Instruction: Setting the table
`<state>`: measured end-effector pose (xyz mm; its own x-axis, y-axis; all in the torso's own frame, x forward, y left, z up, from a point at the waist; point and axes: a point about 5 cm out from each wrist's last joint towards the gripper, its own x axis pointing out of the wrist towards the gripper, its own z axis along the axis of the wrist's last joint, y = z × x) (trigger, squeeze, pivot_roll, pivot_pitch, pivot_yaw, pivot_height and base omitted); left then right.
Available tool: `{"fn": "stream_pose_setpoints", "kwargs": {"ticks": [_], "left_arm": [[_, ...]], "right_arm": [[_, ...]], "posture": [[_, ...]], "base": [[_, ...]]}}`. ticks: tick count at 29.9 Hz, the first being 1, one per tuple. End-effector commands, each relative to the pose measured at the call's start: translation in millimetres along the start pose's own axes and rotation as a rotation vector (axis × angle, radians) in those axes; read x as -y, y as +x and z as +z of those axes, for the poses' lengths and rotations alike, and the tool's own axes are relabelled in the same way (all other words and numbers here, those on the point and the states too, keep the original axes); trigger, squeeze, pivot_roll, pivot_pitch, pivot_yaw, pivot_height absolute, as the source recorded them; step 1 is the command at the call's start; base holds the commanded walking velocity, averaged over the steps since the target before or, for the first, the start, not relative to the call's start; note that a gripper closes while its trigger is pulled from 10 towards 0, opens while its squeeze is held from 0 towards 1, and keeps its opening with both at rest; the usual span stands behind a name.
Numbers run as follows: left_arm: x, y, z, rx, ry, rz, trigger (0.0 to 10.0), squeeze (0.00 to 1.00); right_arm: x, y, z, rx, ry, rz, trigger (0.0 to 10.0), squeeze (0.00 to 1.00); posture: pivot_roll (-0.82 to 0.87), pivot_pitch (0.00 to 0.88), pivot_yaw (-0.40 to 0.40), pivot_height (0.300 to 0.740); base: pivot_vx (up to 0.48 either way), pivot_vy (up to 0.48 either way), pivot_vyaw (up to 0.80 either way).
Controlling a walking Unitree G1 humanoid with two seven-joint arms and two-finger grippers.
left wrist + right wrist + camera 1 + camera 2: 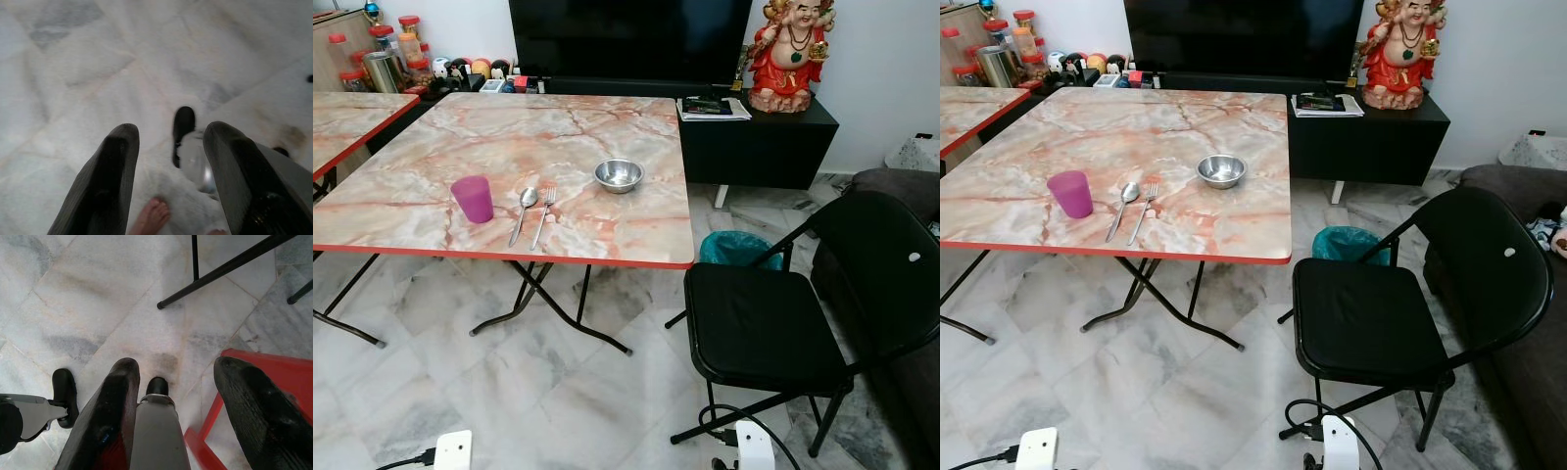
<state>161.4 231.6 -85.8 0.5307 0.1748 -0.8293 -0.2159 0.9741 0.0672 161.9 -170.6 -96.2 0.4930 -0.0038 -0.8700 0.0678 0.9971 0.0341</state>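
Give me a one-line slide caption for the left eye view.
Marble-top table set with purple cup, spoon, fork and steel bowl; black folding chair beside it.

I count one purple cup [473, 199], one spoon [524, 211], one fork [544, 213], one steel bowl [619, 175], two marble tables [607, 127], one black folding chair [773, 323].

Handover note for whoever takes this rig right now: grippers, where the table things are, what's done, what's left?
Left gripper and right gripper: both open, empty, hanging low over the floor.
On the marble table, near its front edge: purple cup, then spoon and fork side by side, steel bowl further back.
Black folding chair stands off the table's right corner.
Left: cannot tell what else is to come.
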Motion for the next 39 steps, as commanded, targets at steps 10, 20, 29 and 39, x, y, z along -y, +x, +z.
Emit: {"fn": "stream_pose_setpoints", "kwargs": {"ticks": [10,20,29,39], "left_arm": [[13.1,0.9,1.7,0.011,0.047,-0.020,10.0,0.00],[6.4,0.6,6.2,0.049,0.062,-0.015,10.0,0.00],[7.0,1.4,43.3,0.233,0.041,-0.016,10.0,0.00],[3.8,-10.5,93.1,0.551,0.031,-0.020,10.0,0.00]], "right_arm": [[0.4,0.4,5.1,0.021,0.000,0.001,10.0,0.00],[-0.3,0.4,4.4,0.019,0.011,-0.002,10.0,0.00],[1.8,0.3,5.6,0.028,0.017,-0.008,10.0,0.00],[0.7,0.4,6.2,0.031,0.021,-0.009,10.0,0.00]], "posture": [[0.07,0.000,-0.046,0.740],[0.08,0.000,-0.042,0.740],[0.04,0.000,-0.047,0.740],[0.04,0.000,-0.043,0.740]], "base": [[0.000,0.000,0.00],[0.000,0.000,0.00],[0.000,0.000,0.00],[0.000,0.000,0.00]]}}
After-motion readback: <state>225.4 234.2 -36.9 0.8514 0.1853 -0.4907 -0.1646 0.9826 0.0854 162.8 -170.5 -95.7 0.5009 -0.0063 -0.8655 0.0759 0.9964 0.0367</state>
